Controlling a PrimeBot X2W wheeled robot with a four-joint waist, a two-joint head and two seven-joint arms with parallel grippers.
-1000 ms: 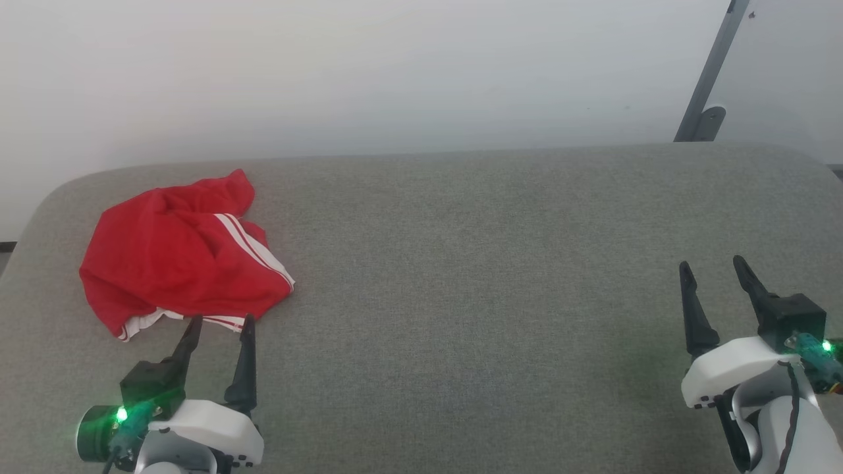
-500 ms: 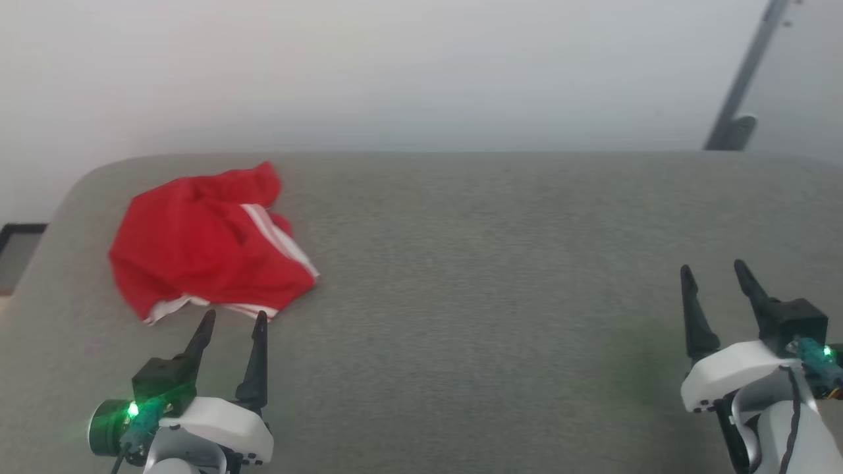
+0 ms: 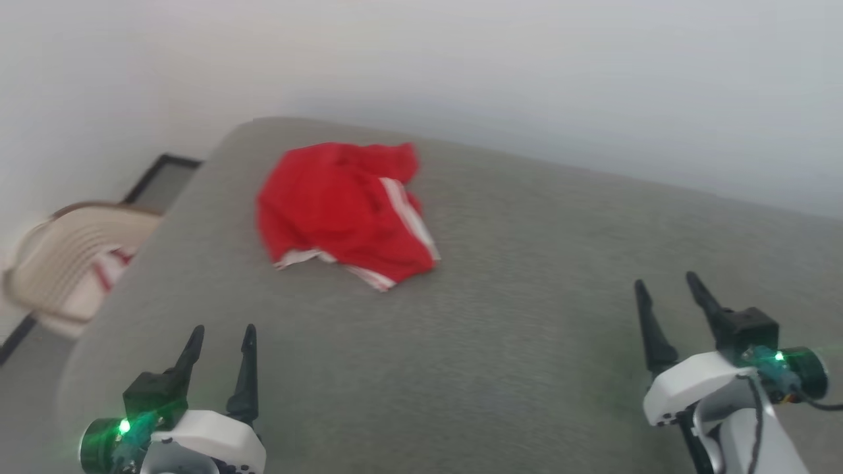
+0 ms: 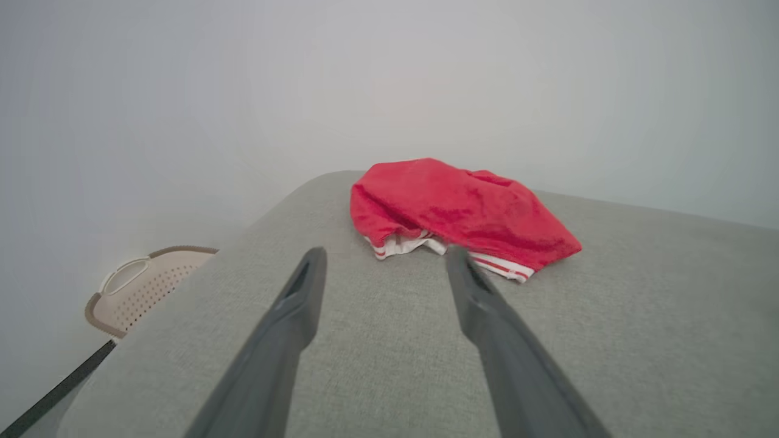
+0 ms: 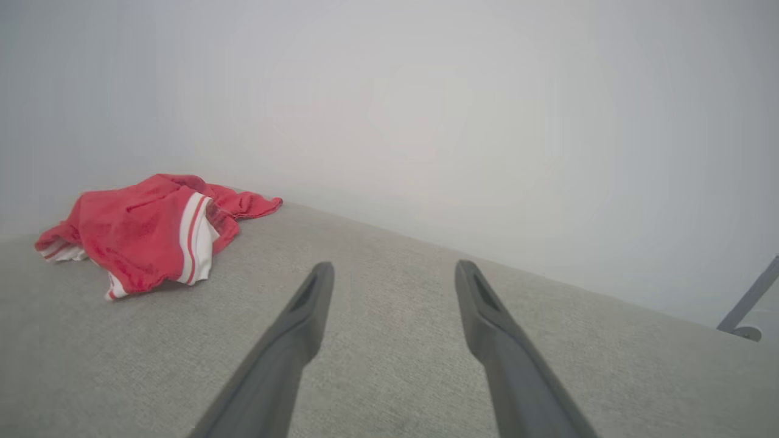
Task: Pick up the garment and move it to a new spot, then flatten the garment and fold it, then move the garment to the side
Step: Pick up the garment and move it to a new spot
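Note:
The garment (image 3: 342,207) is a crumpled bright red jersey with white stripes, heaped on the grey padded surface (image 3: 527,316) near its far left corner. Its dark print is hidden. The left wrist view has the garment (image 4: 456,210) just beyond my fingertips, striped hem toward me. Seen from the right wrist, the garment (image 5: 146,228) sits far off to the left. My left gripper (image 3: 222,332) hovers open at the lower left, well short of the cloth. My right gripper (image 3: 665,282) is open at the lower right, holding nothing.
A beige perforated basket (image 3: 72,263) stands off the surface's left edge, with something red and white inside; it shows again as the basket (image 4: 146,286). A pale wall runs behind. A grey metal leg (image 5: 745,304) stands at the far right.
The head camera has swung left and tilted, so the whole picture shifted and the basket came into view. The left gripper now sits farther back from the garment's hem. Both grippers stay open.

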